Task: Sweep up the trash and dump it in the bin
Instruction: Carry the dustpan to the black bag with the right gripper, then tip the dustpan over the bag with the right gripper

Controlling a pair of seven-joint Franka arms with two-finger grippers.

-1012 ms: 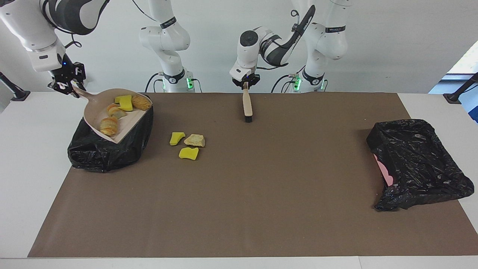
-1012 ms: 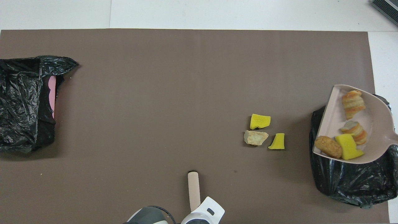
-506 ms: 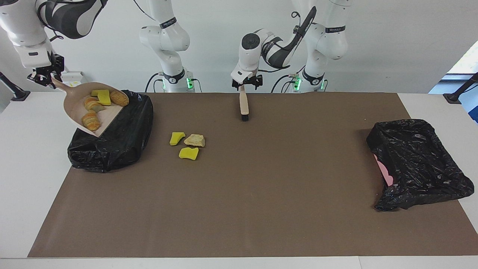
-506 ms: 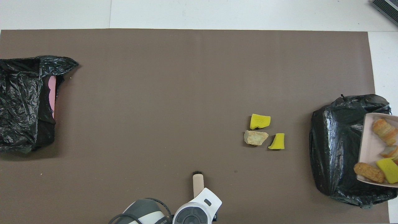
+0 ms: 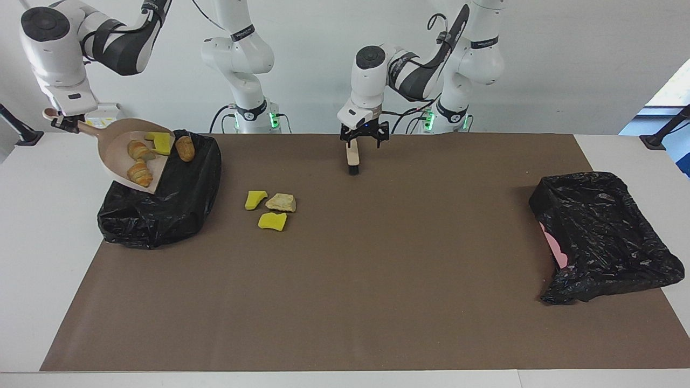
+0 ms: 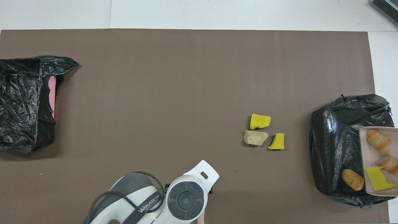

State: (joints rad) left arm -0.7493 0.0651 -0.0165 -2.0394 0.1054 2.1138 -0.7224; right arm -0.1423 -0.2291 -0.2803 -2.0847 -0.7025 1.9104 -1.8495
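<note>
The right gripper (image 5: 64, 122) is clamping shut on the handle of a pale beige plastic dustpan (image 5: 116, 159) and holding it tilted over a crumpled, glossy black bin bag (image 5: 161, 215) at the right arm's end of the table. The handle is pointing up toward the jaws and the straight lip is dipping toward the bag, so the load is lying downhill of the grip. That slope is what the dump appears to turn on.

Of the trash, two flaky orange-brown chunks (image 5: 140, 161) and a spongy yellow one (image 5: 160, 141) are sitting in the pan. A rounded brown chunk (image 5: 185, 149) is lying on the bag just beside the lip.

Three more torn pieces (image 5: 272, 207), two yellow and one pale tan, are resting on the brown mat (image 5: 345, 302) between the bag and the brush (image 5: 353, 160). The left gripper (image 5: 364, 141) is hanging over its pale handle with jaws apart. The handle is running toward the robots, with the dark bristles on the mat.

A second black bag (image 5: 604, 231), showing a pink edge, is lying at the left arm's end.
</note>
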